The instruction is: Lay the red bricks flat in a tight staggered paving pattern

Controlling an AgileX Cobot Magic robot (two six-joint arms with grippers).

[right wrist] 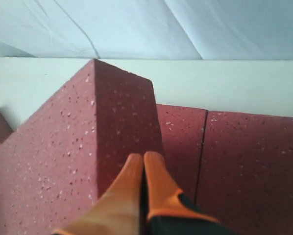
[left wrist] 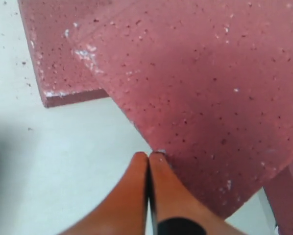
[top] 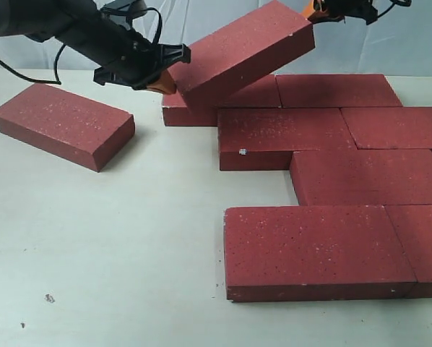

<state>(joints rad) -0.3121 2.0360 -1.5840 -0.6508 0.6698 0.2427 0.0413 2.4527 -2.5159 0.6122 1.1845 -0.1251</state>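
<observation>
Bricks fill the right half of the exterior frame: the paved bricks lie flat on the table in close-set, staggered rows. One tilted brick slants across the upper centre, its low end held in the air above the back row's leftmost brick and its high end raised toward the upper right. The left pincer is clenched, its orange fingers pressed together with nothing between them, tip against the brick's low end. The right pincer is likewise clenched, tip at the high end. A loose brick lies flat at the left, well apart.
</observation>
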